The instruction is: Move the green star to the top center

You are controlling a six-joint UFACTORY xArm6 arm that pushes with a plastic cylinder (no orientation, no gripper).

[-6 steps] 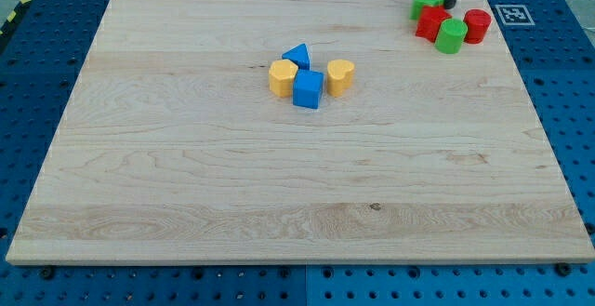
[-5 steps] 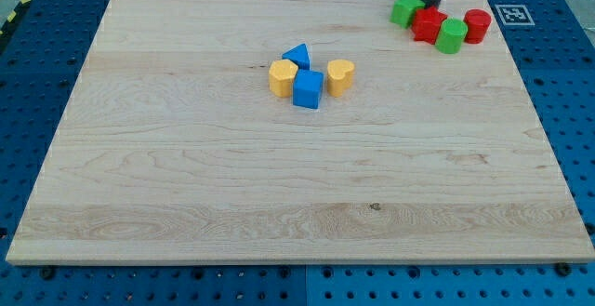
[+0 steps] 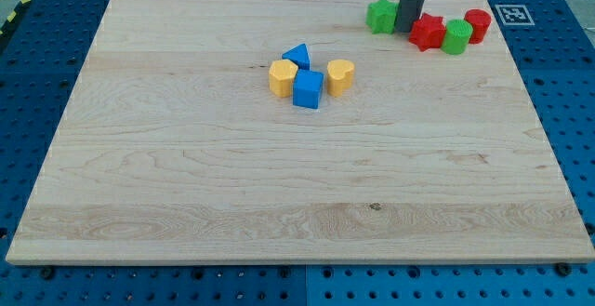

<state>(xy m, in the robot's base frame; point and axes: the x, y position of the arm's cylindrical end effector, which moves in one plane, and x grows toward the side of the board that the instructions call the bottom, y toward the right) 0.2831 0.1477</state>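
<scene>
**Green star mid-push along the top edge — risks from here**

The rod stands at the view's top right; its tip [image 3: 403, 31] sits against the right side of the green star [image 3: 380, 15], between it and the red star [image 3: 428, 33]. There is no claw on this arm, only the rod, so nothing is clenched or released; contact is a plain push.

The green star lies close to the top edge of the tabletop [image 3: 186, 204], right of centre. The judged goal, top centre, is further toward the view's left, so the push looks partly done.

Other blocks: a green cylinder [image 3: 456, 37] touching the red star on its right, a red cylinder [image 3: 478, 26] just beside that. Mid-board cluster, well apart from the tip: blue triangle [image 3: 297, 56], orange hexagon [image 3: 284, 77], blue cube [image 3: 308, 89], yellow heart [image 3: 340, 76].

What could go wrong:
- The star's points give an uneven contact face. An off-centre push would likely spin it and let it slip past the rod.
- The star is near the top edge; any upward drift in the push could run it off the board.
- The rod looks to be touching or nearly touching the red star; whether it is, I cannot tell. A rightward sway could nudge that block.
</scene>
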